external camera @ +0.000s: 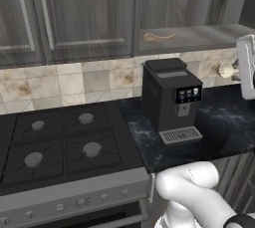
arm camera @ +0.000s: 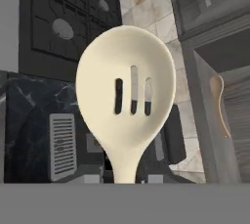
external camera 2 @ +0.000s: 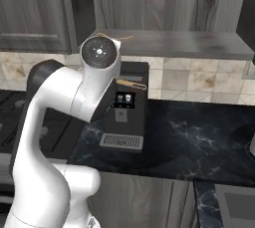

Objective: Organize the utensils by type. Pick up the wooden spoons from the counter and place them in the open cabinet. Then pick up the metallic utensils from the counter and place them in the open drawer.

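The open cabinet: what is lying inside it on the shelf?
One wooden spoon lies on the shelf of the open cabinet. The right end of the shelf is covered by the robot's arm in the left base view.

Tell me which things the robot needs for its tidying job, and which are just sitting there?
For the job:
- slotted wooden spoon, held in the gripper
- wooden spoon already lying in the open cabinet

Just sitting there:
- coffee machine
- stove
- dark counter

The slotted spoon (arm camera: 128, 96) has its handle cut off at the bottom edge.
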You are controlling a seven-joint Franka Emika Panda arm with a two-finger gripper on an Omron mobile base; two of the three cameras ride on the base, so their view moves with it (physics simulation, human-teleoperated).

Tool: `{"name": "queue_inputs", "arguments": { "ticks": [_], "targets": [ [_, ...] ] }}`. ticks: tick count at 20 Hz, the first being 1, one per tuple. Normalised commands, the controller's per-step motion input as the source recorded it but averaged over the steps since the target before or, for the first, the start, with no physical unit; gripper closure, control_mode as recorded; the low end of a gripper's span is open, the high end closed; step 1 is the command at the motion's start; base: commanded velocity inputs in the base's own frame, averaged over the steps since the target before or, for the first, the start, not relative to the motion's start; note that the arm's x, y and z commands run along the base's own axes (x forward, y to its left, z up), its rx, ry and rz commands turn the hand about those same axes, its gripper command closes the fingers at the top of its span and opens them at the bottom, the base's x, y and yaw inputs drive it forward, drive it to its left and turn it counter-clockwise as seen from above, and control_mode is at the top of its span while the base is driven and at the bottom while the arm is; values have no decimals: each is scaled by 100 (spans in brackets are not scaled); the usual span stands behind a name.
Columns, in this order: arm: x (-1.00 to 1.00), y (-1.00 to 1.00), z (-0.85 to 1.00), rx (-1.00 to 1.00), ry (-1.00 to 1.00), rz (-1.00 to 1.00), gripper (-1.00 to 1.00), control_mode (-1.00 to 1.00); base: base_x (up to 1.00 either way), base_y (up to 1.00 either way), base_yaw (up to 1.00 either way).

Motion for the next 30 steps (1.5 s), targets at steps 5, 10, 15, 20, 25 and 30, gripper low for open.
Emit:
{"name": "queue_inputs", "arguments": {
  "ticks": [5, 10, 15, 20, 25, 30],
  "targets": [
    [23, -29, 51, -15, -7, -2, 100, -100, 0, 0, 0],
    [61, -22, 40, -14, 12, -8, 100, -100, 0, 0, 0],
    [62, -34, 23, 1, 3, 2, 100, -100, 0, 0, 0],
    [51, -19, 11, 5, 0, 4, 100, -100, 0, 0, 0],
    [50, -2, 10, 10, -4, 4, 100, -100, 0, 0, 0],
    [38, 0, 2, 11, -7, 0, 100, -100, 0, 0, 0]
  ]
}}
